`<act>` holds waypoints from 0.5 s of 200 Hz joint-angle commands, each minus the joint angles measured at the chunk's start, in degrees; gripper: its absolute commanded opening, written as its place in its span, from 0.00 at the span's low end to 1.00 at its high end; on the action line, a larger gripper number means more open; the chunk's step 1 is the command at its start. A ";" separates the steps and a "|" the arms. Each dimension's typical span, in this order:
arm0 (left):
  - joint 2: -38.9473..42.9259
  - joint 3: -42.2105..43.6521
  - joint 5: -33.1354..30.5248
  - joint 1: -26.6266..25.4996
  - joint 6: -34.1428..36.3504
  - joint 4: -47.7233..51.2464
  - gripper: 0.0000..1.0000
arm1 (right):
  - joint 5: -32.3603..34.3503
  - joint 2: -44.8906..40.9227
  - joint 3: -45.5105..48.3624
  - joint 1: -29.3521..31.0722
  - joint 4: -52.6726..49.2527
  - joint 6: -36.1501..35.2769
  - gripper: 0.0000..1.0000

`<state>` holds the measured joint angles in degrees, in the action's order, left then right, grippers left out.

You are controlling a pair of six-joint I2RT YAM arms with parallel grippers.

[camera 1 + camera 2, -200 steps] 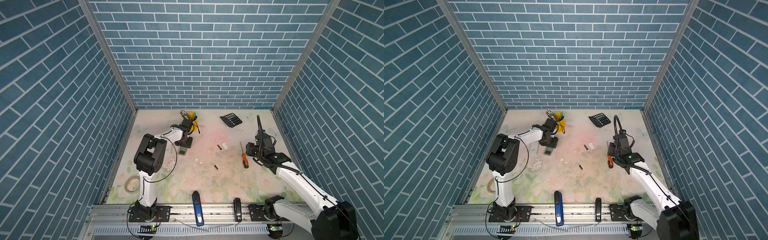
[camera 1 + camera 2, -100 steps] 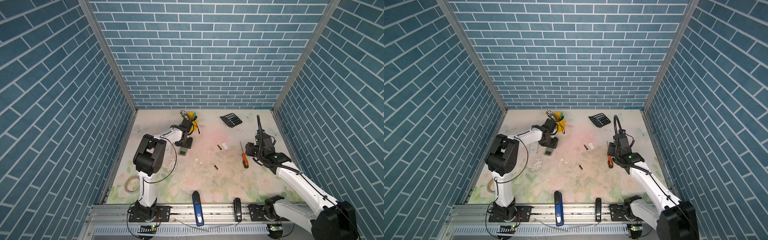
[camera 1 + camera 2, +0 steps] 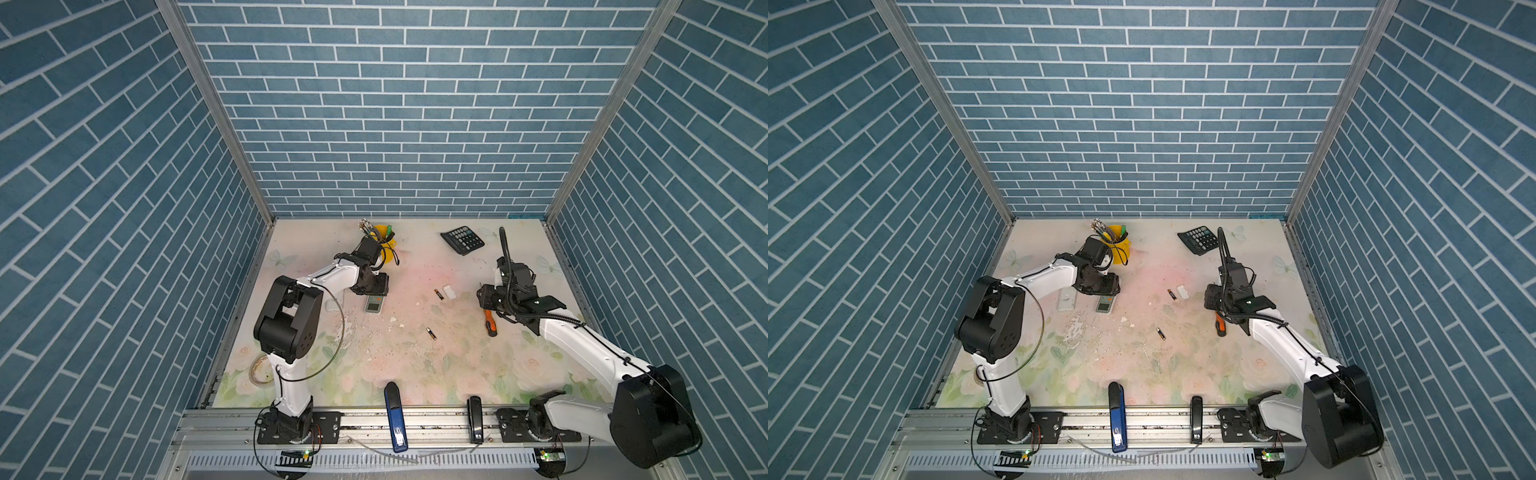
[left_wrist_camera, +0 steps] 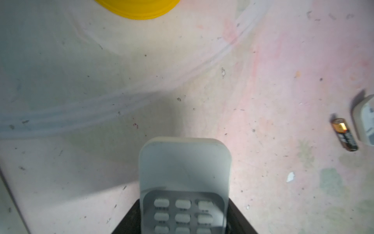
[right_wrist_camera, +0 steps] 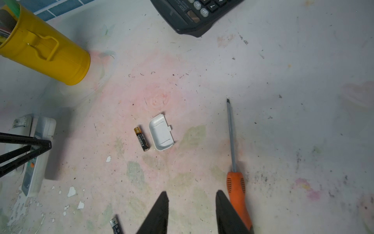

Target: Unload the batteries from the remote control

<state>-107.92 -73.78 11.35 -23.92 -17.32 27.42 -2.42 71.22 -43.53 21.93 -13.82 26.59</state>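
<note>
Both arms moved, left tool (image 3: 376, 287) clamps remote (image 4: 184, 166), right tool (image 5: 192, 194) parted, empty, black gold-capped battery (image 5: 141, 139) beside white cover (image 5: 161, 132)

A yellow pen cup (image 5: 46, 54) and black calculator (image 3: 462, 240) sit near the back wall (image 3: 395, 145); an orange-handled screwdriver (image 5: 235, 188) lies flat.

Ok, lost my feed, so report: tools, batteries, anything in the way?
Left tool clamped on remote control. Right tool open, empty. Two batteries loose on table, one beside white cover. Screwdriver lies beside right tool.
</note>
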 commanded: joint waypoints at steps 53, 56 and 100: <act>5.25 2.50 9.24 -0.25 2.78 -5.79 0.35 | -9.19 5.53 -7.01 1.94 6.40 0.98 0.38; 5.34 2.62 9.36 -0.25 3.14 -5.80 0.36 | -9.65 5.77 -7.28 1.90 6.66 1.13 0.38; 6.58 2.56 9.05 -2.77 8.55 -5.87 0.35 | -17.45 10.53 -13.48 1.88 7.09 3.15 0.38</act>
<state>-103.28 -71.61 19.51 -24.60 -13.43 22.13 -13.74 79.72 -52.29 23.64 -8.40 27.27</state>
